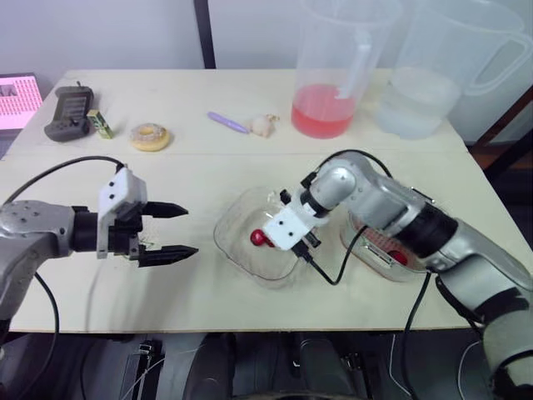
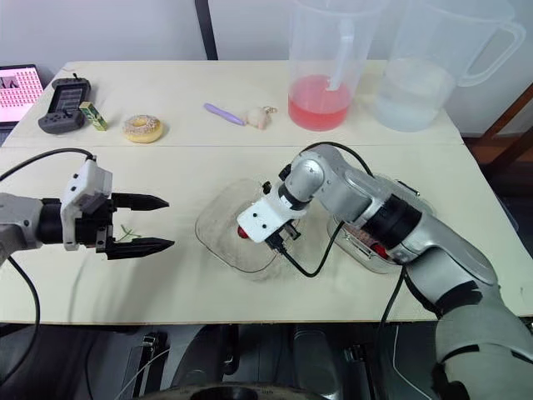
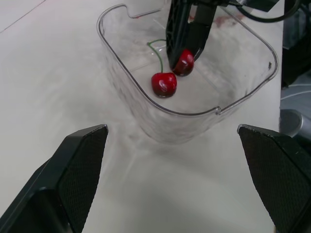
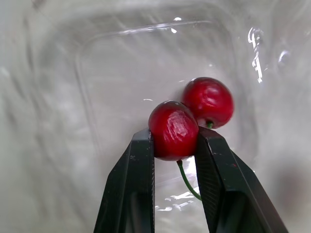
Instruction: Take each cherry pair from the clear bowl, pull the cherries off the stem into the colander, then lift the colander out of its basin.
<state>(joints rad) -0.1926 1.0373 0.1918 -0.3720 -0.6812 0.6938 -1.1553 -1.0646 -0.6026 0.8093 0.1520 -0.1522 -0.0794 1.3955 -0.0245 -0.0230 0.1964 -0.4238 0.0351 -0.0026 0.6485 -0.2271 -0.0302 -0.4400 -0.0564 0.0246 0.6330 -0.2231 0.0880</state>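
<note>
pale table (image 1: 250, 167), indoors. right gripper (image 4: 174, 141) clamped on one cherry (image 4: 174, 130) of a pair, low in the bowl (image 3: 160, 109) at centre. left gripper (image 1: 191, 230) spread wide, just left of bowl. advised: lift clear of rim, present stem (image 3: 158, 58) to left gripper, pull apart only over colander (image 1: 385, 252) at right.

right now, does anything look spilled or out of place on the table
Nothing is spilled or tipped. One stray: a small green bit, maybe a stem, lies on the table beside the open left pincer, outside the bowl. The right pincer is shut on a cherry inside the bowl.
</note>
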